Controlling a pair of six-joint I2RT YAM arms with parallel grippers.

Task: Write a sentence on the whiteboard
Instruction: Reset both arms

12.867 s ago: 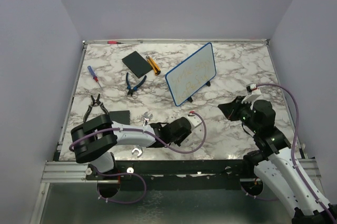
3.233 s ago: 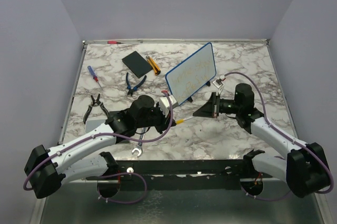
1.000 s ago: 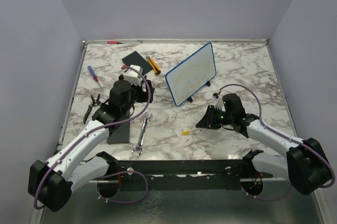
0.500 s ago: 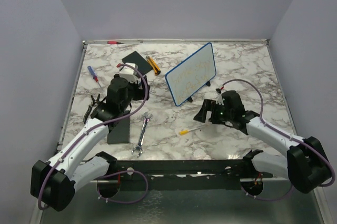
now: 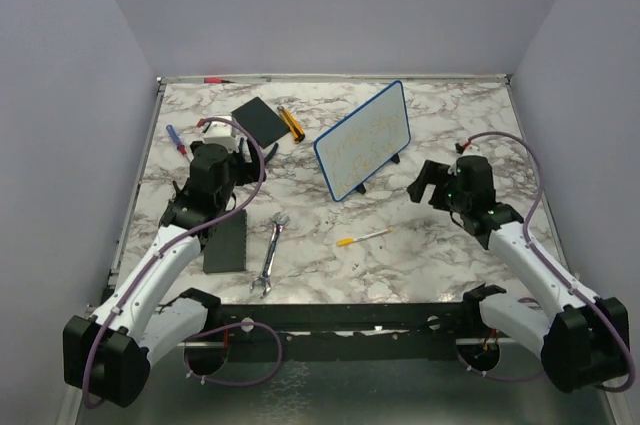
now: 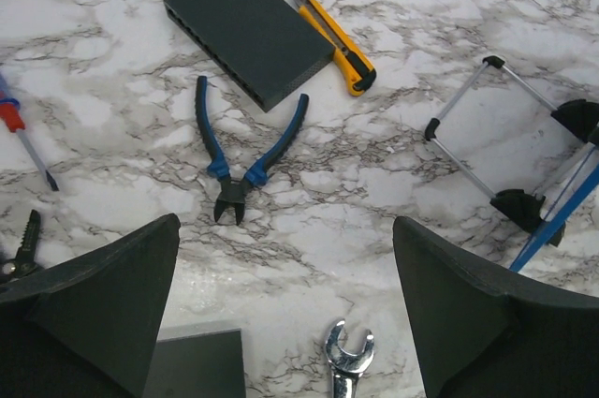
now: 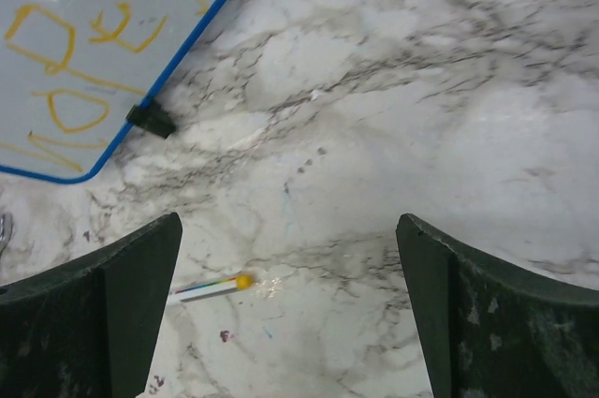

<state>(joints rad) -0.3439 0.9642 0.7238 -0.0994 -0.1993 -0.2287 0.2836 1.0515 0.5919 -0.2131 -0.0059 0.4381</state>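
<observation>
The left gripper [image 6: 285,229] hangs over the left of the table, jaws spread wide with nothing between them. Taking the far edge as 12 o'clock, blue-handled pliers [image 6: 231,194] lie just ahead of it. A screwdriver [image 6: 9,117] is at its 10, a black pad [image 6: 248,33] at 1 and a yellow knife [image 6: 333,39] at 2. Toward 6, a second black pad [image 5: 225,243] and a wrench [image 5: 270,255] lie side by side.

The whiteboard [image 5: 365,140] stands propped on its feet just past the table's middle, toward 1 o'clock. The sentence [image 7: 75,51] shows in yellow on its face. At the board's 6 o'clock, well apart from it, a pen [image 5: 362,237] lies flat on the marble. The right gripper [image 7: 290,220] hovers at the board's 4 o'clock, likewise wide open and empty.

With writing on the board and the pen down, the step looks like parking the arms. To do it well, each should rise before swinging home. The right wrist and its cable should pass wide of the board's near foot, since a nudge could tip the board or smear the ink. The left should clear the pliers.

The table [image 5: 450,115] is glossy white marble pattern with grey veins, a metal rail along its far edge. Plain pale lilac walls [image 5: 100,45] close it in on three sides.
</observation>
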